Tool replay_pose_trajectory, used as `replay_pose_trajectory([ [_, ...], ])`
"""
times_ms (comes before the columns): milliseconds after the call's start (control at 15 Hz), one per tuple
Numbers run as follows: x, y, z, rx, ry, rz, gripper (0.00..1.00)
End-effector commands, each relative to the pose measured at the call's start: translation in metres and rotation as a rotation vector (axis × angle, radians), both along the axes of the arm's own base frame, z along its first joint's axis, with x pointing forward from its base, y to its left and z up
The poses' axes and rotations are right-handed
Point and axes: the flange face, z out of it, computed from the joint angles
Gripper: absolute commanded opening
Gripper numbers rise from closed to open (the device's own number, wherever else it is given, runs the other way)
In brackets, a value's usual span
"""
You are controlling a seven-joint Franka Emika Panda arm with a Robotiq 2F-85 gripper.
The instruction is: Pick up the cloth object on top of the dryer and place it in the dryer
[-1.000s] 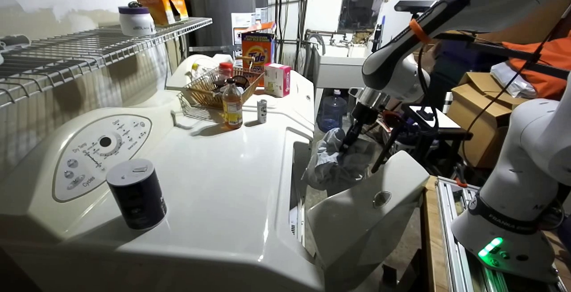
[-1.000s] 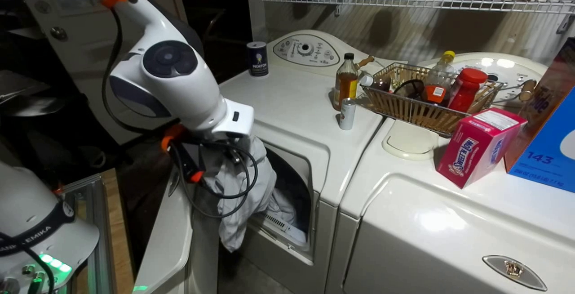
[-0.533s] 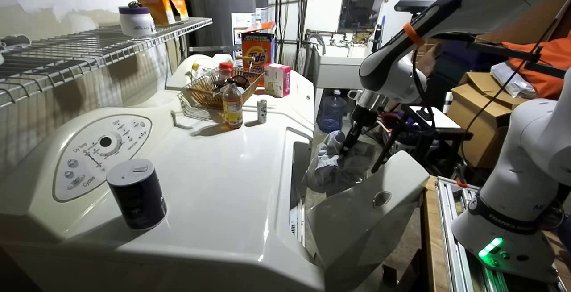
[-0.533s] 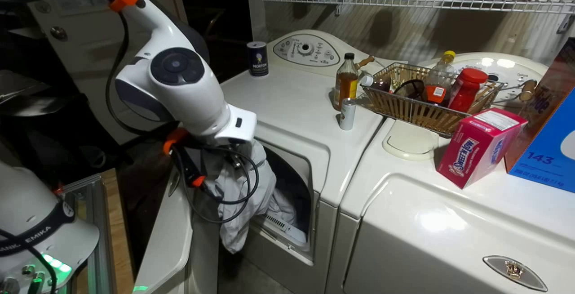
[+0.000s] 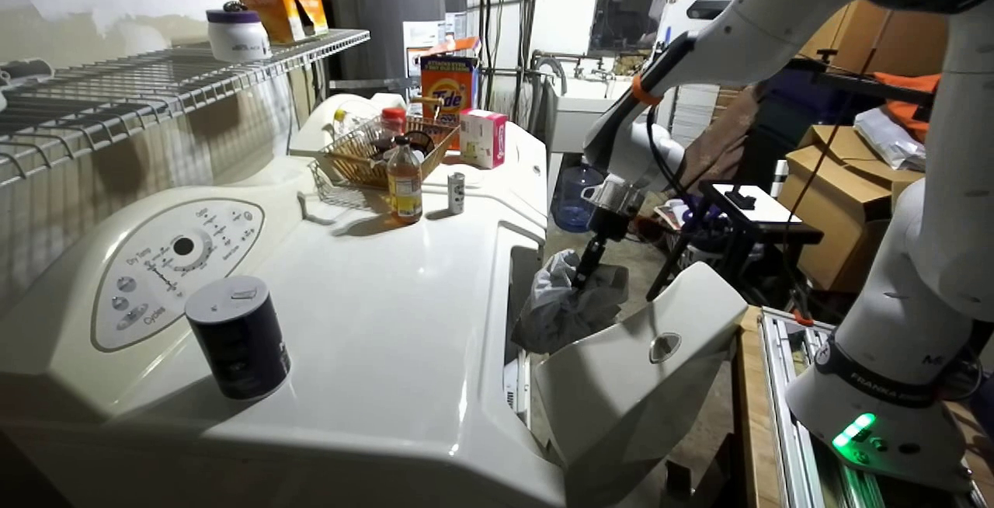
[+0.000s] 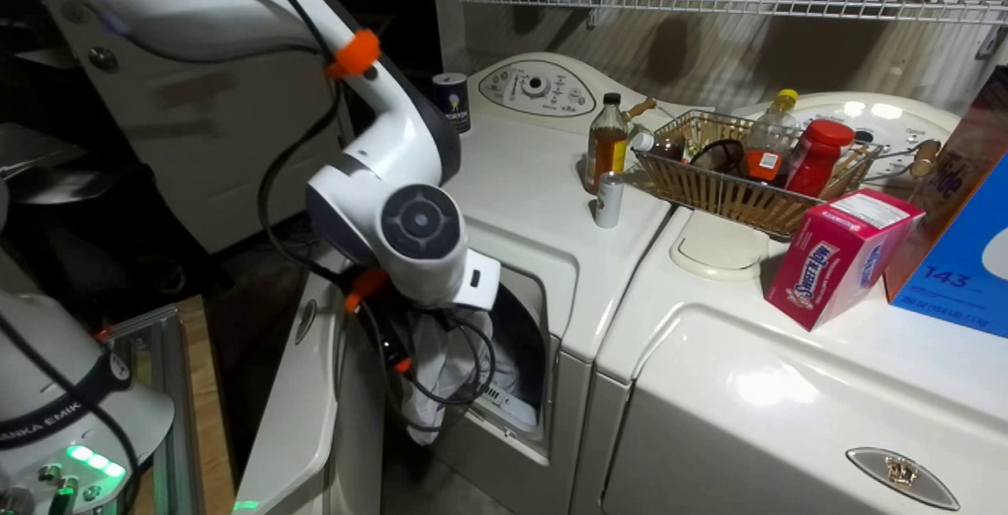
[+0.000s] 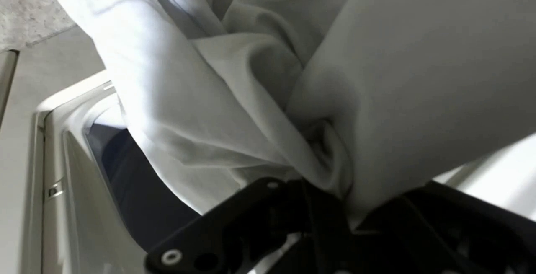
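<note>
A control panel [image 5: 178,269] lines the left edge of the bench [image 5: 373,314], the pale top of a dryer [image 6: 512,192], with a dark canister [image 5: 238,341] upright by the near left corner in an exterior view. Toward the far edge, a bottle [image 5: 404,186] and a small can [image 5: 456,193] stand near each other, bystanders to the laundry run. Below the right edge gapes the dryer's opening [image 6: 526,342], pale fabric [image 6: 505,364] showing in its lower part; whether this belongs to the cloth [image 5: 555,310] or is a separate piece cannot be told. Next in line is the cloth itself, off the bench and hanging in loose folds just outside the opening. The pincer [image 7: 352,213] is clamped on a bunched part of it, the wrist view shows. Farthest right, the door [image 5: 630,374] stands swung open; whether the cloth touches it is unclear. The pickup appears complete and the carry nearly so, but delivery, by all signs, is pending, with most of the cloth outside the dryer. Left to do, it seems: push the cloth through the opening, gather in its dangling lower end so that none trails outside, and part the pincer to let go.
</note>
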Motion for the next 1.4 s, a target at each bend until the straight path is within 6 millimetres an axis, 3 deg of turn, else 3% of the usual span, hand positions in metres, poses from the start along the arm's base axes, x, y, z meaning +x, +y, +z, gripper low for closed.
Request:
replay_pose_trajectory([
  [0,0.033,-0.004,-0.054,0.015,0.039,0.058,0.02],
  [267,0.056,0.007,-0.098,0.033,0.044,0.07,0.02],
  [467,0.072,0.011,-0.114,0.048,0.048,0.059,0.02],
  [533,0.059,0.013,-0.105,0.023,0.065,0.082,0.09],
  [933,0.067,0.01,-0.115,0.027,0.063,0.079,0.09],
  [1000,0.069,0.011,-0.118,0.01,0.058,0.085,0.02],
  [1333,0.064,0.046,-0.152,0.052,0.09,0.092,0.02],
])
